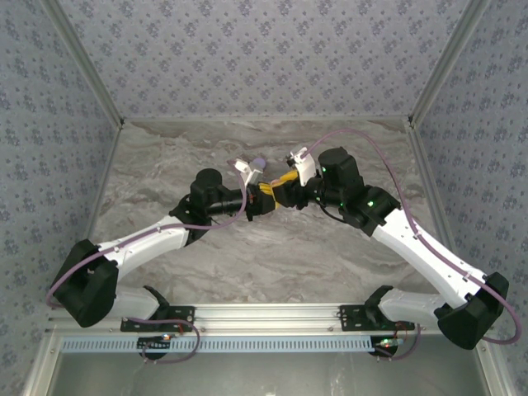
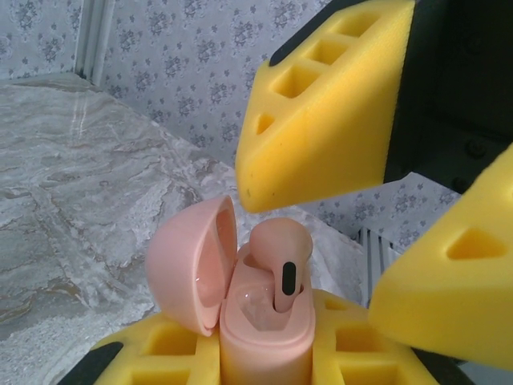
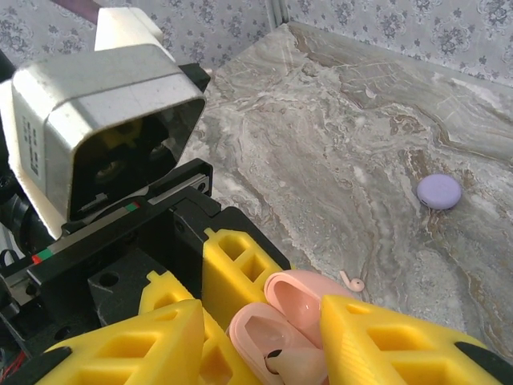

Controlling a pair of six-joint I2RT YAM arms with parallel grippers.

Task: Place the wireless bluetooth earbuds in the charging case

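L claw [image 2: 256, 357] clenched on open pink charging case [image 2: 264, 325], one earbud [image 2: 280, 249] seated inside. R claw [image 3: 260, 317] released, close by. 2nd earbud [image 3: 350, 281] lay on table [image 3: 321, 120].

Lilac disc [image 3: 439, 192] lying on marbled tabletop [image 3: 337, 120], floral-papered walls [image 1: 264, 49]

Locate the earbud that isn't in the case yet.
Right wrist view: the loose earbud lies on the table just right of the open pink charging case, the purple disc farther beyond.
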